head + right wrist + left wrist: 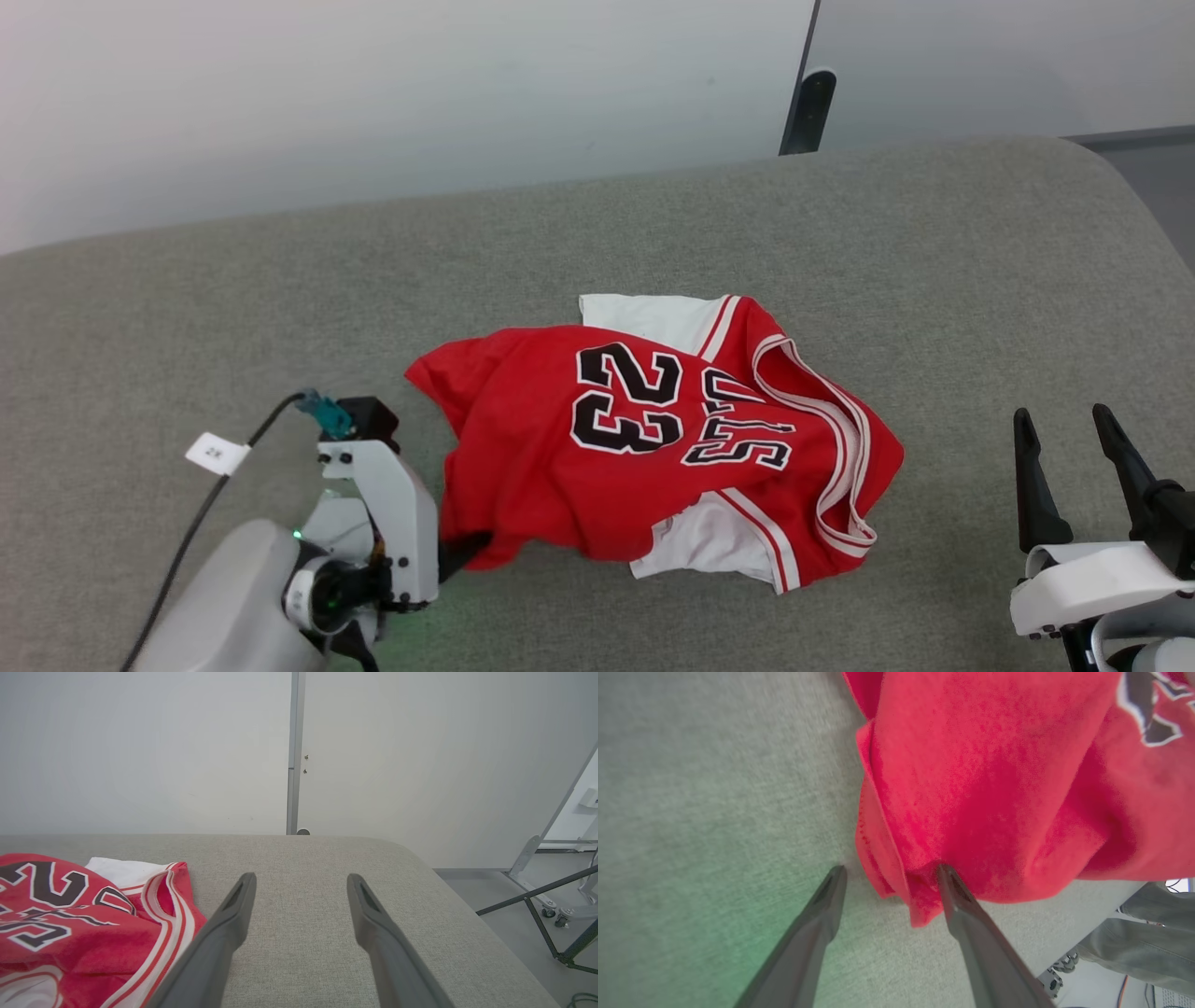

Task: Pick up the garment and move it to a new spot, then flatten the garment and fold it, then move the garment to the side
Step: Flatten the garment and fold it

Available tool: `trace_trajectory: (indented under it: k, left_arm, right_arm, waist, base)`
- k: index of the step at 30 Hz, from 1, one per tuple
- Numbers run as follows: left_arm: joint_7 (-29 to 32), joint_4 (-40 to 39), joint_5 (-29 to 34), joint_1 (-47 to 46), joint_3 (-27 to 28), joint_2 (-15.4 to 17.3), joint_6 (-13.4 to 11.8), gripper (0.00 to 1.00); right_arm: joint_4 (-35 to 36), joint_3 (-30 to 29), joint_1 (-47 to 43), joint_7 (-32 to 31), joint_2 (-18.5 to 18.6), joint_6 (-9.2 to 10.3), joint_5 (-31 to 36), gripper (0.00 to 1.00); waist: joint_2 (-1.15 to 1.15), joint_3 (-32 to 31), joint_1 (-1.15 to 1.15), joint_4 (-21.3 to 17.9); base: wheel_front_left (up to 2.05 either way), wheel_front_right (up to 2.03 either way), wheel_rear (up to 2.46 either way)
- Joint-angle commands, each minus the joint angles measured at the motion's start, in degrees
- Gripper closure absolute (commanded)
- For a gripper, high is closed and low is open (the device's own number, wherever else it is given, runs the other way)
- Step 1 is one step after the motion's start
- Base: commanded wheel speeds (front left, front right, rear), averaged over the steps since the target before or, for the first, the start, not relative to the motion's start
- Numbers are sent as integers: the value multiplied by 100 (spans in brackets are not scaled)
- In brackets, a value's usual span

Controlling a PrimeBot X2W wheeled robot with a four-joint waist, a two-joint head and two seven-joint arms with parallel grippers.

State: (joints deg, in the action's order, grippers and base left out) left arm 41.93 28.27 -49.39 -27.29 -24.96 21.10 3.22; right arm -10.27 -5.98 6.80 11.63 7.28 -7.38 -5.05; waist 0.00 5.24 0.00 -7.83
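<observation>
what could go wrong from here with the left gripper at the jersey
1. The open left gripper straddles a folded corner of the garment; closing may pinch several layers and lift it bunched.
2. The right gripper stands open, apart from it, so a one-handed lift may drag cloth over the grey surface.

We look from the head forward and down on the red BULLS 23 jersey (644,439), taking it in whole from some way off, with the grey upholstered surface (187,308) around the jersey and the white wall (373,93) beyond it. Our left wrist camera sits very close over the jersey's red hem, facing down along the left gripper (890,868). Our right wrist camera sits low beside the jersey, facing level along the right gripper (301,877) toward the wall. All three views share the jersey.
</observation>
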Motion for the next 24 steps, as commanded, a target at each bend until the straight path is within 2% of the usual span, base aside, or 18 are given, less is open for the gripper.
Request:
trace_trajectory:
  k: [1,2,3,4,5,6,7,10,14,24]
  left_arm:
    - [53,109,-70,-60,-24,-78,35,0]
    - [57,179,-115,-74,-20,-124,59,1]
    - [39,268,-163,-82,-2,-169,78,15]
    - [39,268,-163,-82,-2,-169,78,15]
    - [33,353,-169,-89,-17,-188,99,51]
    - [32,418,-151,-109,-55,-189,139,67]
    - [0,485,-136,-136,-72,-199,170,100]
    - [-117,650,-209,-253,-26,-236,229,100]
    - [-103,776,-177,-414,-91,-113,313,100]
    - [-403,655,253,-1011,-278,453,402,100]
  right_arm:
    - [-18,8,75,38,-5,-22,-65,0]
    - [-24,10,93,48,-8,-22,-64,0]
    - [-29,12,109,48,-8,-22,-54,0]
    - [-29,12,109,48,-8,-22,-54,0]
    - [-37,14,115,55,-9,-22,-56,0]
    - [-45,15,116,62,-8,-22,-65,0]
    - [-54,19,112,64,-13,-22,-68,0]
    - [-75,16,131,74,-18,-22,-68,0]
    - [-107,-11,138,89,5,-22,-75,0]
    - [-200,-21,33,120,-23,-22,-81,0]
  waist:
    - [0,41,0,-32]
    - [0,54,0,-36]
    - [0,65,0,-41]
    - [0,65,0,-41]
    - [0,75,0,-46]
    - [0,83,0,-48]
    - [0,89,0,-49]
    - [0,97,0,-47]
    - [0,80,0,-14]
    - [0,-30,0,35]
  base:
    - [0,0,0]
    - [0,0,0]
    - [0,0,0]
    - [0,0,0]
    - [0,0,0]
    - [0,0,0]
    - [0,0,0]
    - [0,0,0]
    - [0,0,0]
    - [0,0,0]
